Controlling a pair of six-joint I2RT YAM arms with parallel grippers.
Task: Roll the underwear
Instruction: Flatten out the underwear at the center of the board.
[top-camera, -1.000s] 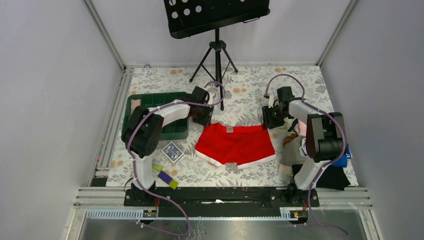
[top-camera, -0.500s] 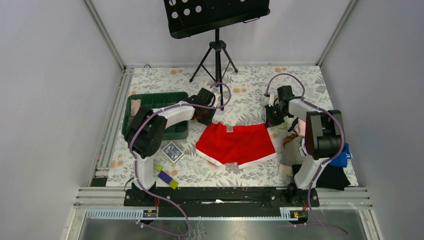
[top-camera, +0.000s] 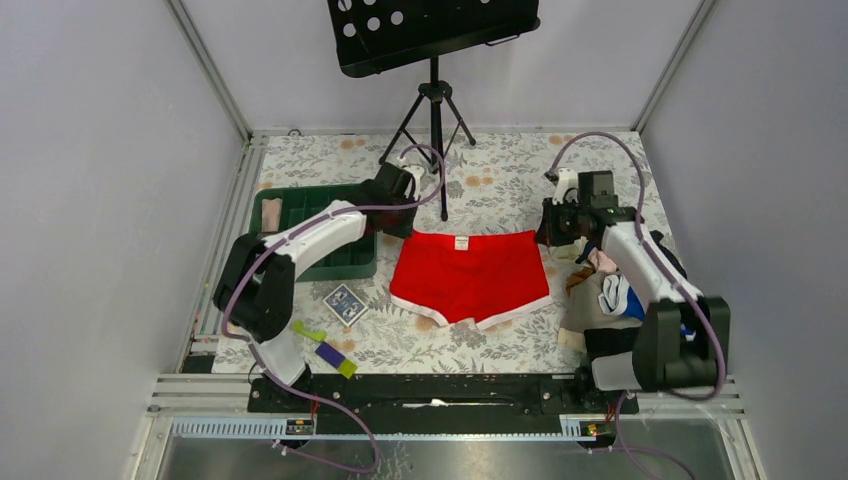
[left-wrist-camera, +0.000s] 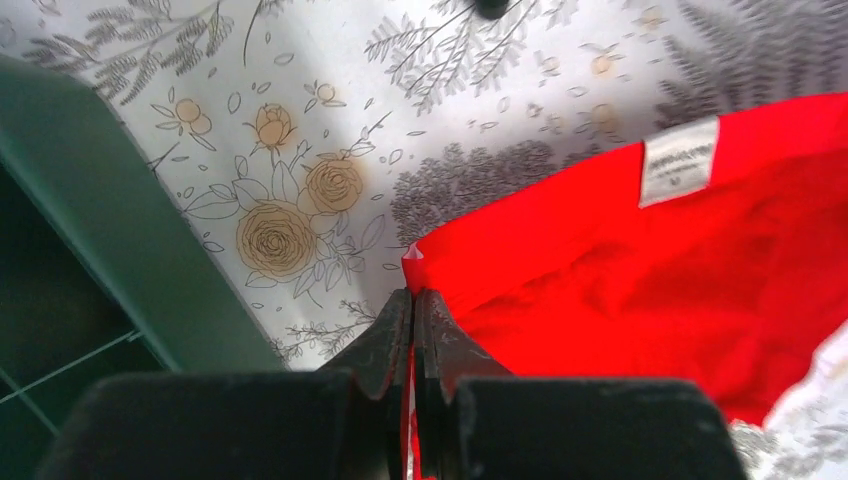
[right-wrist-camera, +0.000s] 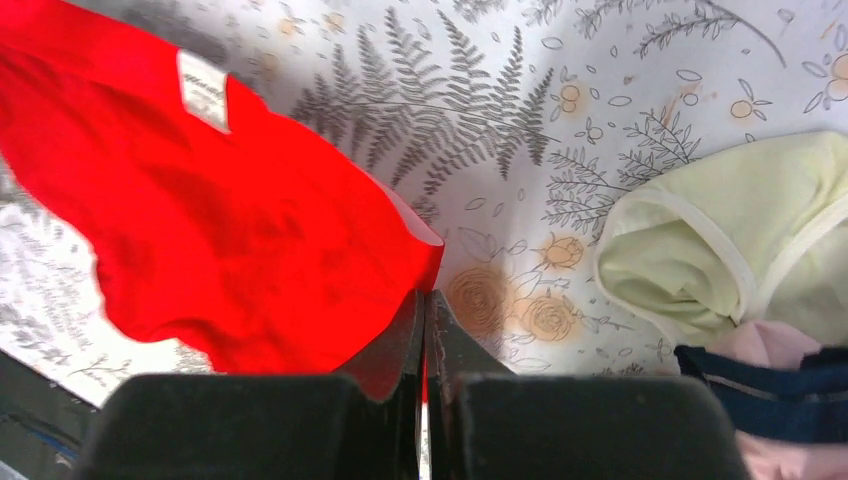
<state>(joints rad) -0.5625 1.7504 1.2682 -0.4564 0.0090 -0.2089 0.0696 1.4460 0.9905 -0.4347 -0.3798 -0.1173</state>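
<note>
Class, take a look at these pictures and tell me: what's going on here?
Two robot arms are handling the red underwear, which lies spread out on the flowered table. The left pincer is shut on one corner of the waistband edge, on the far side, and the right pincer is shut on the other corner. No roll has been started yet.

Pale grey walls (top-camera: 100, 200) close three sides, with metal posts (top-camera: 208, 68) in the far corners. The desk (top-camera: 500, 170) is covered with a print of flowers and ferns. A black music stand (top-camera: 432, 30) stands at the far edge; its feet seem to rest on the desk.
</note>
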